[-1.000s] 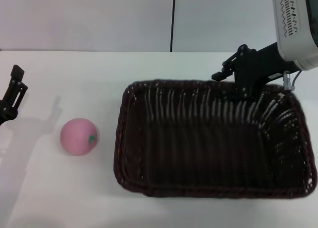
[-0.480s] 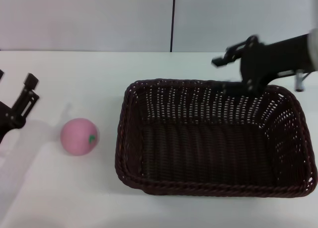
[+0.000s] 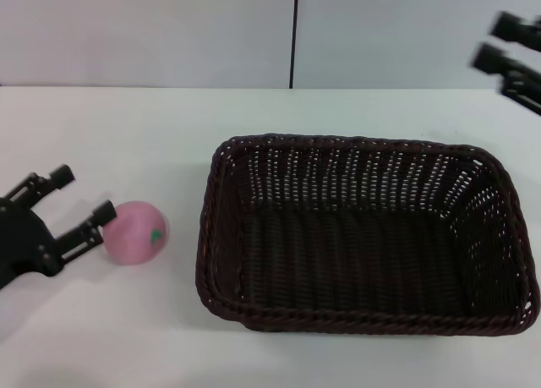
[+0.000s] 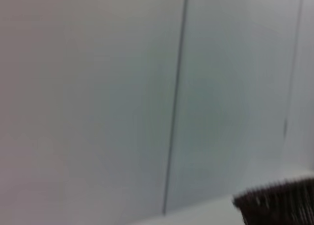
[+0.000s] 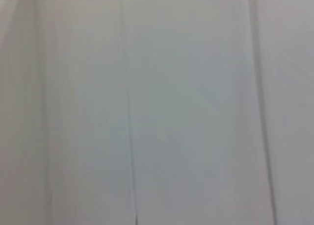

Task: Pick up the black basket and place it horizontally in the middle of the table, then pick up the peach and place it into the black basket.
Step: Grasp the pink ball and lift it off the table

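Observation:
The black basket (image 3: 363, 236) lies lengthwise across the white table (image 3: 152, 134), right of centre, open side up and empty. A corner of it shows in the left wrist view (image 4: 277, 205). The pink peach (image 3: 133, 232) sits on the table left of the basket. My left gripper (image 3: 82, 199) is open at the left, just beside the peach; its nearer fingertip (image 3: 103, 212) is right at the peach's left side. My right gripper (image 3: 499, 43) is open, raised at the far right, clear of the basket.
A pale wall with a dark vertical seam (image 3: 294, 33) stands behind the table. The right wrist view shows only the wall. Bare tabletop lies between the peach and the basket and along the front edge.
My right gripper let go of the basket's far rim and lifted away up and to the right. My left gripper moved in from the left edge down to beside the peach.

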`<state>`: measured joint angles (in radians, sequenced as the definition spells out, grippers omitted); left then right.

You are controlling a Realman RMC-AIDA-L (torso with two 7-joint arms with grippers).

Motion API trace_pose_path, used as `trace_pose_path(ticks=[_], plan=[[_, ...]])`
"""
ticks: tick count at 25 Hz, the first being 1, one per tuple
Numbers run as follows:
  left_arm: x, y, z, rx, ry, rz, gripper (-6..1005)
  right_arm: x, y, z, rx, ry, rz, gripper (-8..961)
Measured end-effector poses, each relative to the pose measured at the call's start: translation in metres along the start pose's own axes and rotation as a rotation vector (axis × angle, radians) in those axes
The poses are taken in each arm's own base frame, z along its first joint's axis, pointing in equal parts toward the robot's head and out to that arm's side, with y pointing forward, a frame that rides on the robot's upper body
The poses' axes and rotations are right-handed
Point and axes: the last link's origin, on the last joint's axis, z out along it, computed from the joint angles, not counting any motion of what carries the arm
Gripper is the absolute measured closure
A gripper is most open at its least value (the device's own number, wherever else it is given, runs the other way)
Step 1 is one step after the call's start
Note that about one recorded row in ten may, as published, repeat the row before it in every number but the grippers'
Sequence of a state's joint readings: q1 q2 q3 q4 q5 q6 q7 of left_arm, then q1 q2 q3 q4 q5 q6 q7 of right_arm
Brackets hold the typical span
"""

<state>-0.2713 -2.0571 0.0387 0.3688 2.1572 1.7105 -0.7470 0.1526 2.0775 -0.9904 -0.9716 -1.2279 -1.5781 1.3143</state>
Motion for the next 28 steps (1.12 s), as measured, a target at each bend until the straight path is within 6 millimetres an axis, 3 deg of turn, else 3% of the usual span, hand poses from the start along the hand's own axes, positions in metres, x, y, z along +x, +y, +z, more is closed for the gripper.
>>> trace_pose_path(ticks=[1, 5, 10, 15, 26, 28], plan=[[0.000, 0.000, 0.000, 0.000, 0.000, 0.000, 280, 0.000, 0.000, 0.000, 0.000, 0.000, 0.000, 447], [-0.008, 0.001, 0.018, -0.053, -0.079, 0.015, 283, 0.022, 0.004, -0.037, 0.125, -0.183, 0.071, 447], [-0.013, 0.002, 0.031, -0.073, -0.122, 0.020, 286, 0.036, 0.008, -0.054, 0.204, -0.238, 0.114, 448], [-0.019, -0.003, 0.038, -0.049, -0.168, 0.031, 289, 0.044, 0.010, -0.058, 0.232, -0.236, 0.151, 448], [-0.019, -0.007, 0.034, -0.044, -0.180, 0.097, 295, 0.058, 0.007, -0.057, 0.300, -0.230, 0.168, 447], [-0.019, -0.007, 0.034, -0.044, -0.179, 0.102, 393, 0.059, 0.006, -0.057, 0.303, -0.228, 0.170, 447]])
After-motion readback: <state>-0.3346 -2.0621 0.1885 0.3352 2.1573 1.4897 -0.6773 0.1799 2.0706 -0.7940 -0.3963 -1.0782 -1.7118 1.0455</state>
